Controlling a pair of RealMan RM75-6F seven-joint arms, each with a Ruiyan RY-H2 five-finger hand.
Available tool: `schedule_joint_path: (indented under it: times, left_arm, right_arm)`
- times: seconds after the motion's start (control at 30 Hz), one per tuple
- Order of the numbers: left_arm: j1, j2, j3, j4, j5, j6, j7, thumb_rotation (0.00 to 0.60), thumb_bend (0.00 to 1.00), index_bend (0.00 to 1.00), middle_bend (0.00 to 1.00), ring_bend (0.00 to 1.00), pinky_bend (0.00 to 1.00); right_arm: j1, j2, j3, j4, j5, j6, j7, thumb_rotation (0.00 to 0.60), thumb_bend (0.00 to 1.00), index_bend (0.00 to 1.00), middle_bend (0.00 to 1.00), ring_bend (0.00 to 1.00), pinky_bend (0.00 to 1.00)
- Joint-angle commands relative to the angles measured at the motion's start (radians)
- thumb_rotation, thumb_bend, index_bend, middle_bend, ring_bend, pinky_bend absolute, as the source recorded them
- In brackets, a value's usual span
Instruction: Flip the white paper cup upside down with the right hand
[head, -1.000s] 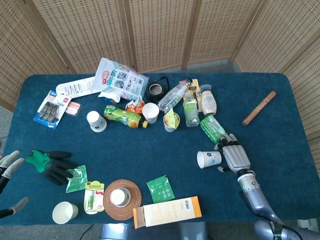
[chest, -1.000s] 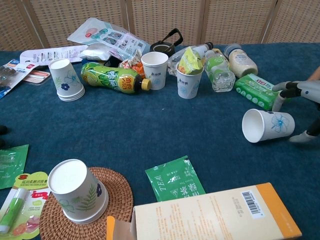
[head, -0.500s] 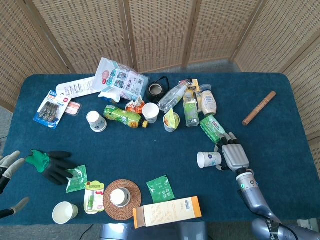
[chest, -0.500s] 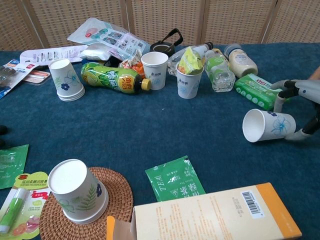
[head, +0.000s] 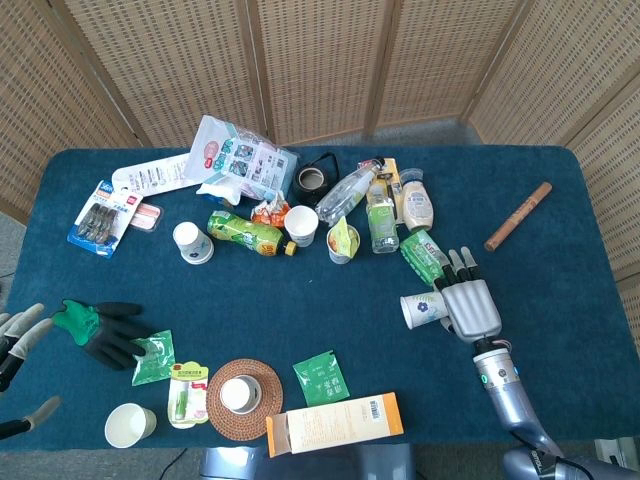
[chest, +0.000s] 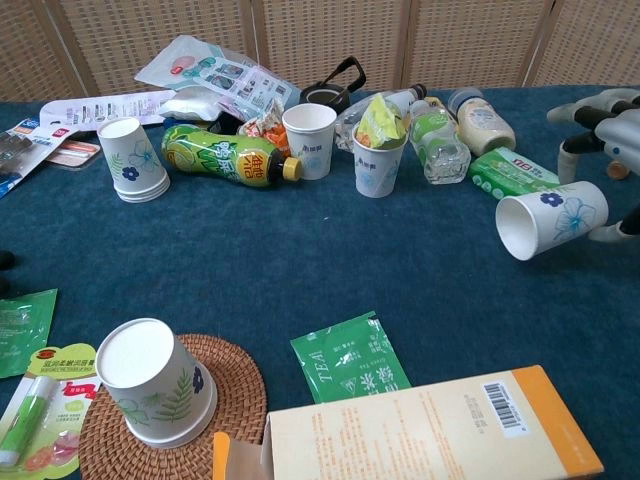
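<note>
A white paper cup (head: 422, 309) with a blue flower print lies on its side, mouth toward the left, right of the table's middle. My right hand (head: 470, 306) grips it from the right, fingers spread over its top and thumb under its base. In the chest view the cup (chest: 550, 222) is tilted, base end raised, lifted just off the blue cloth, with the right hand (chest: 612, 150) at the frame's right edge. My left hand (head: 20, 335) hovers at the table's left edge, fingers apart and holding nothing.
A green tissue pack (head: 425, 255) lies just behind the cup, with bottles and cups (head: 345, 240) in a cluster further back. A tea sachet (head: 322, 377), a cardboard box (head: 335, 423) and an upturned cup on a woven coaster (head: 240, 394) lie near the front. A wooden stick (head: 518, 216) is at the right.
My right hand closed in on the lying cup from the right, took hold of it, and raised it slightly, tilting its base end up.
</note>
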Motion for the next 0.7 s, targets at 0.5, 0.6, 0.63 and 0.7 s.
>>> schedule_joint_path:
  times: [0.5,0.6,0.63,0.7]
  left_arm:
    - [-0.001,0.001,0.002,0.004,0.003,0.001,-0.006,0.600,0.27,0.00,0.00,0.00,0.00]
    - [-0.001,0.001,0.002,0.004,0.003,0.002,-0.006,0.600,0.27,0.00,0.00,0.00,0.00]
    - [-0.001,0.001,0.002,0.004,0.002,0.002,-0.006,0.600,0.27,0.00,0.00,0.00,0.00]
    - [-0.002,0.001,0.002,0.004,0.002,0.000,-0.007,0.600,0.27,0.00,0.00,0.00,0.00]
  right_arm:
    - [-0.022,-0.150,-0.045,0.140,-0.179,0.161,-0.343,0.600,0.23,0.47,0.00,0.00,0.00]
    - [-0.020,-0.177,-0.048,0.177,-0.210,0.175,-0.358,0.600,0.23,0.48,0.00,0.00,0.00]
    - [-0.018,-0.182,-0.048,0.187,-0.219,0.177,-0.364,0.600,0.23,0.48,0.00,0.00,0.00]
    - [-0.012,-0.191,-0.047,0.206,-0.240,0.182,-0.378,0.600,0.22,0.48,0.00,0.00,0.00]
